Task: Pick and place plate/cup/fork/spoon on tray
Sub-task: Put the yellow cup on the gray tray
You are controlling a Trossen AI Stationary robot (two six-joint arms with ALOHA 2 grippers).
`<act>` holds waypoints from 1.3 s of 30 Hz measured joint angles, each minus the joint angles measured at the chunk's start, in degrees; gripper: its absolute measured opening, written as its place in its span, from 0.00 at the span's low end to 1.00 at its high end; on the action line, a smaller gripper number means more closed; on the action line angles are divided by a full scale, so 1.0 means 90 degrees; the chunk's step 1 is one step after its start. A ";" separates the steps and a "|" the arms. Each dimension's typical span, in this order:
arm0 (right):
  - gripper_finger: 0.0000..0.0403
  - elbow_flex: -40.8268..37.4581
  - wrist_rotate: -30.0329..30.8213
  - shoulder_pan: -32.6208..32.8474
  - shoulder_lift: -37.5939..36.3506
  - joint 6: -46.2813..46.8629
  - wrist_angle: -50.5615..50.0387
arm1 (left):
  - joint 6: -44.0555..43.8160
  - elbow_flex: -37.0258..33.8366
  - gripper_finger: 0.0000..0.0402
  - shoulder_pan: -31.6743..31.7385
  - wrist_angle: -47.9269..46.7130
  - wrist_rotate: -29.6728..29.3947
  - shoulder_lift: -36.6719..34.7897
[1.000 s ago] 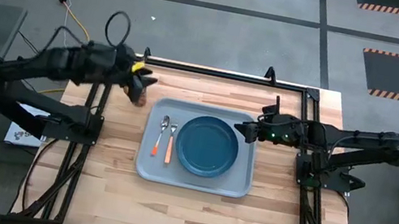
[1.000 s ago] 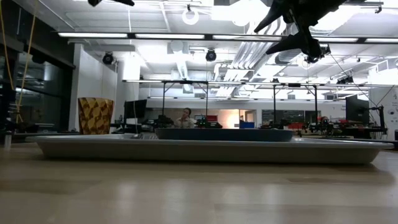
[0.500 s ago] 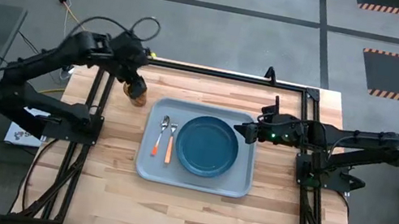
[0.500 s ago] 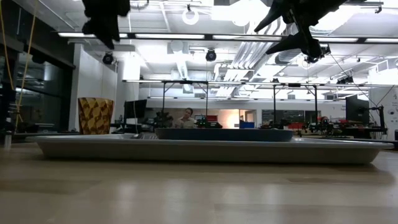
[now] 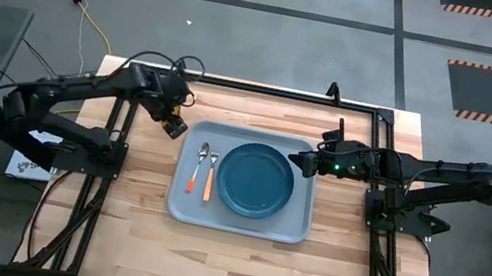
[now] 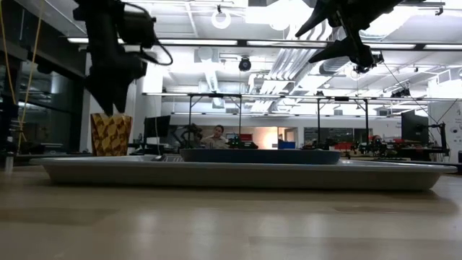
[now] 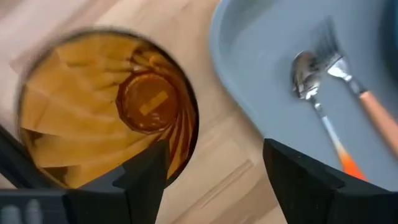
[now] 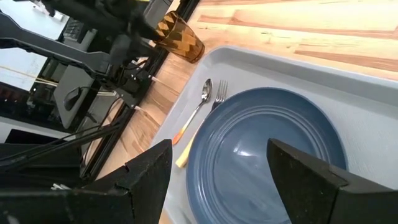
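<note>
High view: plate, spoon and fork already sit on the tray, cutlery side by side just left of the plate. The cup is the only item off it, so I judge the cup pick is the step in hand. My left gripper is over the surface just off the tray's far-left corner; the cup itself is hidden under it here. Right gripper waits above the tray's right edge, beside the plate.

Low view: cup stands on the surface left of the tray. Left arm hangs directly over it, jaws just above the rim, no contact visible.

Left wrist view: I'm looking down into the cup, amber, upright, on wood close to the tray's rounded corner. My jaws are spread apart, holding nothing. The cup lies ahead of and to one side of the gap, not between the fingers.

Right wrist view: right jaws wide apart and empty above the plate.

Next move, my call: shift to centre the jaws on the cup, drop, clamp, lift over the rim, set it in a free spot on the tray.
</note>
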 joint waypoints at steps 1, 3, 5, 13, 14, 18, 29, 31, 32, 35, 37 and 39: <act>0.63 0.0000 0.0001 0.0000 0.0000 -0.0009 0.0000 | -0.0009 -0.0128 0.62 0.0000 0.0068 -0.0013 0.0000; 0.63 0.0000 0.0001 0.0000 0.0000 -0.0021 -0.0002 | 0.0020 -0.0390 0.62 0.0000 0.0262 -0.0152 0.0000; 0.63 0.0000 0.0001 0.0000 0.0000 -0.0019 -0.0002 | 0.0020 -0.0646 0.62 0.0000 0.0457 -0.0318 0.0000; 0.63 0.0000 0.0056 0.0000 0.0000 -0.0014 -0.0002 | 0.0167 -0.1039 0.33 -0.0085 0.0868 -0.0294 0.0005; 0.63 0.0000 0.0096 0.0000 0.0000 -0.0005 -0.0002 | 0.0224 -0.0982 0.23 -0.0116 0.0869 -0.0227 0.0005; 0.63 0.0000 0.0169 0.0000 0.0000 0.0060 0.0011 | 0.0678 -0.0298 0.04 -0.0286 0.0835 -0.0057 0.0007; 0.63 0.0000 0.0200 0.0000 -0.0813 -0.1049 0.1947 | 0.1775 0.3124 0.01 -0.1217 -0.0089 -0.0509 0.1133; 0.63 0.0002 0.0244 0.0000 -0.1004 -0.1362 0.2356 | 0.1961 0.3735 0.01 -0.1588 -0.0142 -0.0588 0.1604; 0.63 0.0002 0.0326 0.0001 -0.1091 -0.1498 0.2492 | 0.2037 0.4036 0.01 -0.1769 -0.0125 -0.0619 0.1850; 0.63 0.0002 0.0553 0.0000 -0.1299 -0.1812 0.2745 | 0.2310 0.4810 0.01 -0.2283 -0.0025 -0.0814 0.2642; 0.63 0.0002 0.0613 0.0000 -0.1367 -0.1971 0.2885 | 0.2533 0.5225 0.01 -0.2543 0.0411 -0.0918 0.3133; 0.63 0.0002 0.0690 0.0000 -0.1394 -0.2110 0.3008 | 0.2718 0.5534 0.01 -0.2705 0.0891 -0.0965 0.3542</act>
